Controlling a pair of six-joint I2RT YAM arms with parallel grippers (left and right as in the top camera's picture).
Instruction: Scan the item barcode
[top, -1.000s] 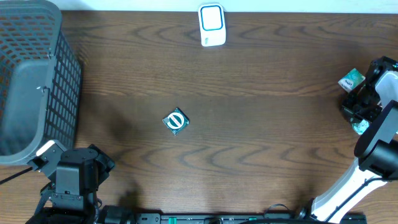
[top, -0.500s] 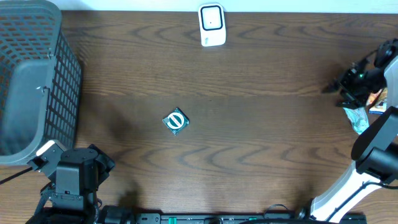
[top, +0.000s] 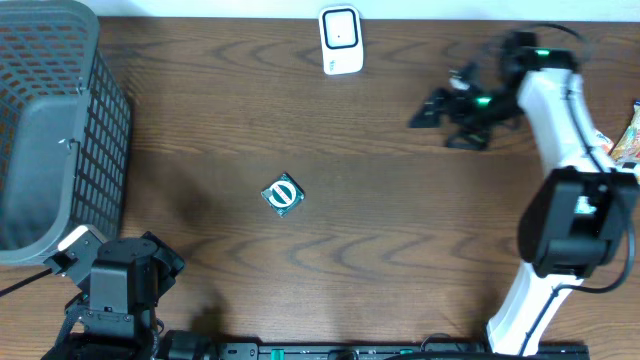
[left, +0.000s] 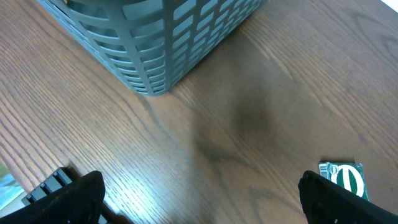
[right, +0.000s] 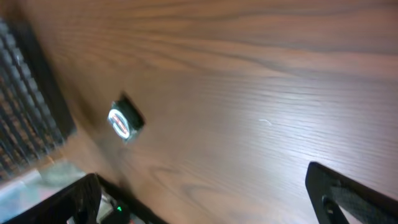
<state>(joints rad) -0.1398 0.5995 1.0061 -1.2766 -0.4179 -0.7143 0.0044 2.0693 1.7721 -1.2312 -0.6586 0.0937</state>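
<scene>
Overhead: the green-and-white item lies flat mid-table, well apart from the scanner at the far edge; the right gripper hovers empty near the scanner, jaws spread. Left wrist: left gripper released, nothing held, item low right. Right wrist: the item sits left of centre, so I'd centre over it, descend square and pinch the edges, leaving the faces unobstructed.

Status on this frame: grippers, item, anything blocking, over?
Left gripper open, empty. Right gripper open, empty, over bare table. Packet lies mid-table, no gripper on it. Nothing between it and scanner.
</scene>
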